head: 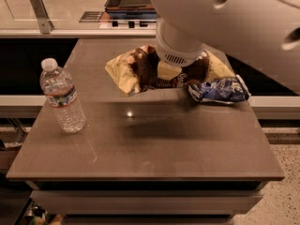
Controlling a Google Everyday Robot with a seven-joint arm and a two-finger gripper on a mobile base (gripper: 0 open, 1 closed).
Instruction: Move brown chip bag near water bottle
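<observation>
The brown chip bag, crumpled with pale yellow ends, hangs above the table's far middle and casts a shadow on the top below it. My gripper is shut on its dark middle, mostly hidden under the big white arm. The water bottle, clear with a white cap and a red and blue label band, stands upright near the table's left edge. It is well to the left of the bag and nearer the front.
A blue and white snack bag lies on the grey table just right of the gripper, near the right edge. A counter with a dark tray runs behind the table. The floor drops away on the right.
</observation>
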